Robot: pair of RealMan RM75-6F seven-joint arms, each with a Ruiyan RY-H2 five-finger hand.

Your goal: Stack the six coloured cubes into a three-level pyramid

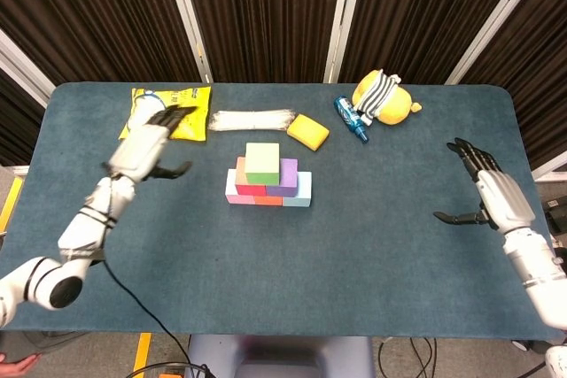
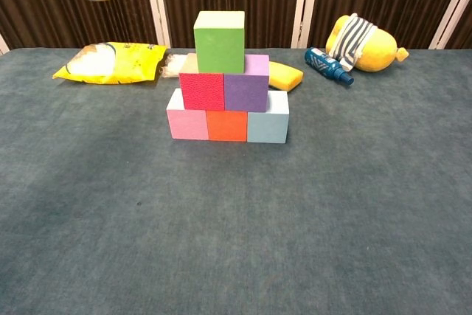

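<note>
The green cube [image 2: 219, 40] sits alone on top of the pyramid, resting across the seam between the red cube [image 2: 202, 91] and the purple cube [image 2: 246, 87] beneath it, so its weight is shared by both. Those two in turn straddle the joints of the bottom row: pink cube [image 2: 186, 119], orange cube [image 2: 226, 125] and pale blue cube [image 2: 268, 125], set touching side by side on the desk [image 2: 236, 241]. With three levels standing and nothing holding them, the build looks finished.

The left hand [image 1: 146, 143] hangs well to the left of the pyramid, fingers spread and holding nothing, clear of the stack so it cannot knock it. The right hand [image 1: 490, 190] is far to the right of the pyramid near the desk's edge, fingers also apart and empty.

Behind the pyramid lie a yellow sponge [image 2: 285, 75] and a white bundle [image 1: 254, 119]; further left of it a yellow bag [image 2: 110, 61], and to its right rear a blue bottle [image 2: 326, 63] and a yellow plush toy [image 2: 364, 43].
</note>
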